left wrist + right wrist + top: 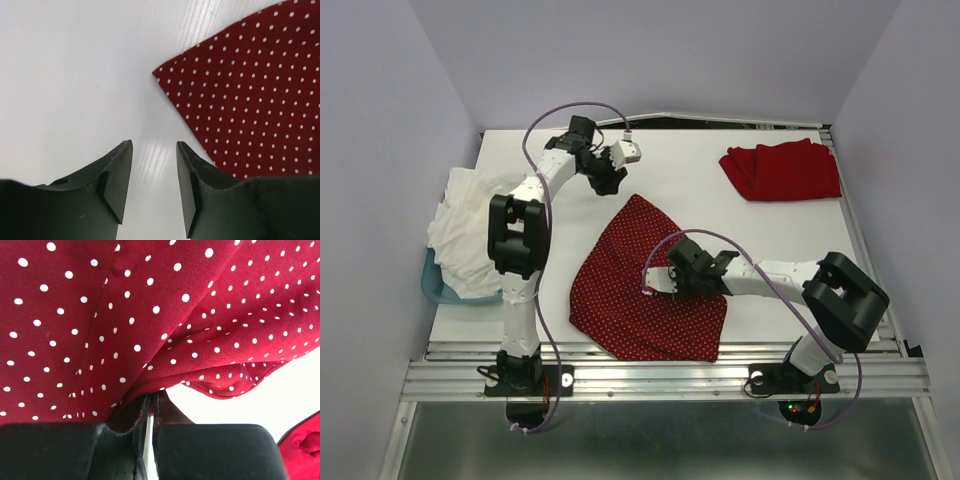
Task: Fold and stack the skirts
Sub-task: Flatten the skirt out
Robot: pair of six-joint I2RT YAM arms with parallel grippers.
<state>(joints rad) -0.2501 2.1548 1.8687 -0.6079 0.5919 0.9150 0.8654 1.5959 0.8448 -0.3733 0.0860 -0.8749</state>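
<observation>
Folding of the polka-dot skirt (pixel 650 300) at centre frame seems underway: cloth is clamped by the right gripper (pixel 150 401), and its top corner likely needs to be grabbed next by the left gripper (pixel 154 145), jaws apart.

The dark red flared cloth skirt (pixel 620 300) carries tiny white polka dots all over. The bright red folded cloth skirt (pixel 782 170) is plain. The flat surface (pixel 720 210) is white. The crumpled fabric heap (pixel 470 235) is white, its plastic tub (pixel 430 287) teal. The left hand (pixel 154 150) and right hand (pixel 151 402) are black.
</observation>
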